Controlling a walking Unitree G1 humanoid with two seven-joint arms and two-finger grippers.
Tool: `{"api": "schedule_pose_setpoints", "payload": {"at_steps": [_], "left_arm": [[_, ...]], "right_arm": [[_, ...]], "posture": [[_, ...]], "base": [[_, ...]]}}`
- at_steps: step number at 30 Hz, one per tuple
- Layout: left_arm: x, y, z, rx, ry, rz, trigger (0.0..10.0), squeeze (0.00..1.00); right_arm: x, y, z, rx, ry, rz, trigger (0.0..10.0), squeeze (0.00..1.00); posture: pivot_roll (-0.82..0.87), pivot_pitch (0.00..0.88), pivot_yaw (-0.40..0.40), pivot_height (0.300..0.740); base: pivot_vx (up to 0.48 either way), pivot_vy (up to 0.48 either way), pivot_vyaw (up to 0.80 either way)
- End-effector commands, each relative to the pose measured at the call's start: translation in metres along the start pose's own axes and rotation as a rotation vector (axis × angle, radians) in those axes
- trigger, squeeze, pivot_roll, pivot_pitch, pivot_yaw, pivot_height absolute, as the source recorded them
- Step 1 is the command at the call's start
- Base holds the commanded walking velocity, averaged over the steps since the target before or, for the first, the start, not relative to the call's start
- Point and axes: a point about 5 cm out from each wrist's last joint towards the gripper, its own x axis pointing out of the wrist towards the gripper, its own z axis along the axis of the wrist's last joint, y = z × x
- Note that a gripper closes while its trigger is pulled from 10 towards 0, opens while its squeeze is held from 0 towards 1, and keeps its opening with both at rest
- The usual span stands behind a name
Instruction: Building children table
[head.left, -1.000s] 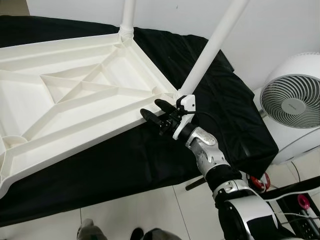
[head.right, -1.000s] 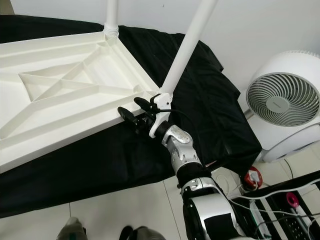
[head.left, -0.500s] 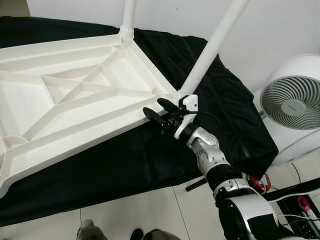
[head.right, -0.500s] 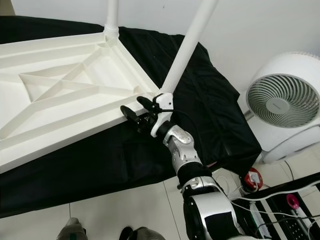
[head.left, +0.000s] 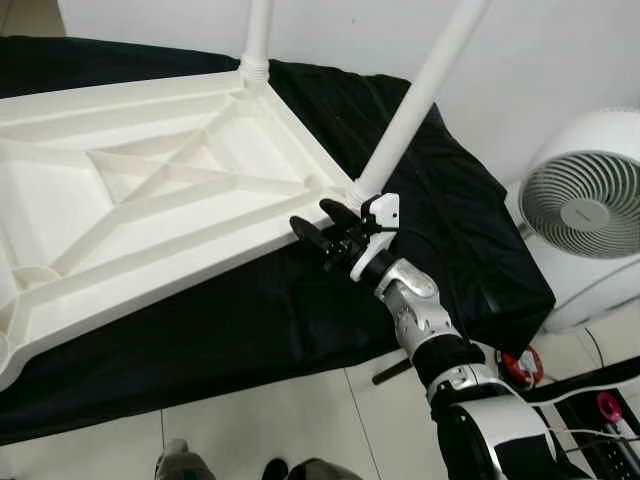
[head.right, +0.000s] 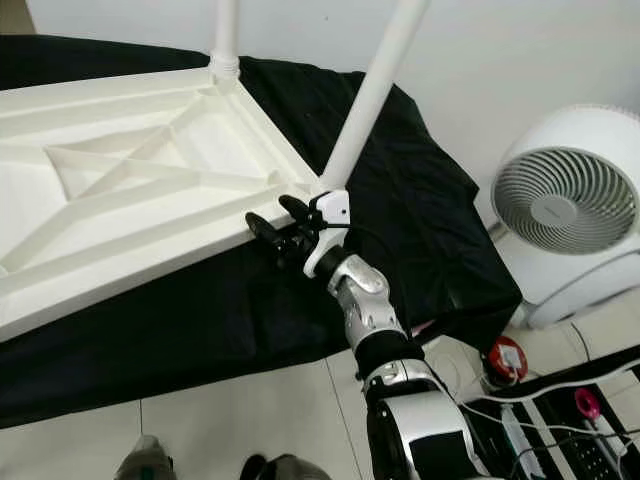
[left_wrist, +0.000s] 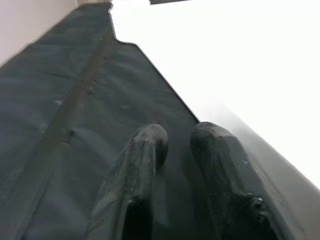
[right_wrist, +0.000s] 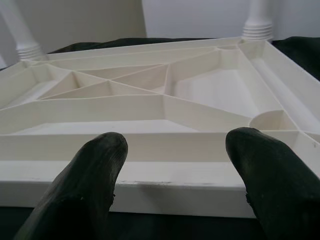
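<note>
My right gripper (head.left: 318, 222) is spread wide at the near edge of the white tabletop (head.left: 150, 200) — fingers apart, holding nothing, close beside the corner where a white leg (head.left: 415, 100) rises. The tabletop lies upside down, ribs up, on a surface draped in black cloth (head.left: 440, 200), with another leg (head.left: 257, 35) at the far corner. My left gripper (left_wrist: 175, 150) hovers over the dark cloth, fingers nearly together and empty. A white fan (head.left: 585, 205) stands to the right.
</note>
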Motion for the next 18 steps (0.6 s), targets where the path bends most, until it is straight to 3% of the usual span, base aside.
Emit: {"api": "schedule_pose_setpoints", "payload": {"at_steps": [1,3,5,9,11,13,15,18], "left_arm": [[0.002,-0.019,-0.004,-0.018,0.010,-0.070,10.0,0.00],[0.004,-0.047,-0.007,-0.053,0.011,-0.165,10.0,0.00],[0.004,-0.047,-0.007,-0.053,0.011,-0.165,10.0,0.00],[0.008,-0.091,-0.008,-0.151,0.005,-0.273,10.0,0.00],[0.009,-0.096,-0.008,-0.162,0.004,-0.286,10.0,0.00],[0.011,-0.116,-0.005,-0.196,-0.008,-0.324,10.0,0.00],[0.011,-0.116,-0.005,-0.196,-0.008,-0.324,10.0,0.00],[0.013,-0.147,0.002,-0.258,-0.027,-0.372,10.0,0.00]], "right_arm": [[-0.007,-0.005,-0.002,-0.013,0.008,-0.033,10.0,0.00],[-0.009,-0.009,-0.001,-0.030,0.013,-0.076,10.0,0.00],[-0.009,-0.009,-0.001,-0.030,0.013,-0.076,10.0,0.00],[-0.008,-0.017,-0.005,-0.088,0.070,-0.228,10.0,0.00],[-0.008,-0.018,-0.005,-0.096,0.077,-0.248,10.0,0.00],[-0.009,-0.018,-0.007,-0.120,0.093,-0.276,10.0,0.00],[-0.009,-0.018,-0.007,-0.120,0.093,-0.276,10.0,0.00],[-0.011,-0.019,-0.011,-0.127,0.107,-0.312,10.0,0.00]], "posture": [[0.27,0.093,-0.186,0.740],[0.26,0.087,-0.179,0.740],[0.26,0.087,-0.179,0.740],[0.26,0.079,-0.162,0.740],[0.26,0.079,-0.162,0.740],[0.25,0.075,-0.147,0.740],[0.25,0.075,-0.147,0.740],[0.24,0.069,-0.132,0.740]], "base": [[0.000,0.000,0.00],[0.000,0.000,0.00],[0.000,0.000,0.00],[0.000,0.000,0.00],[0.000,0.000,0.00],[0.000,0.000,0.00],[0.000,0.000,0.00],[0.000,0.000,0.00]]}}
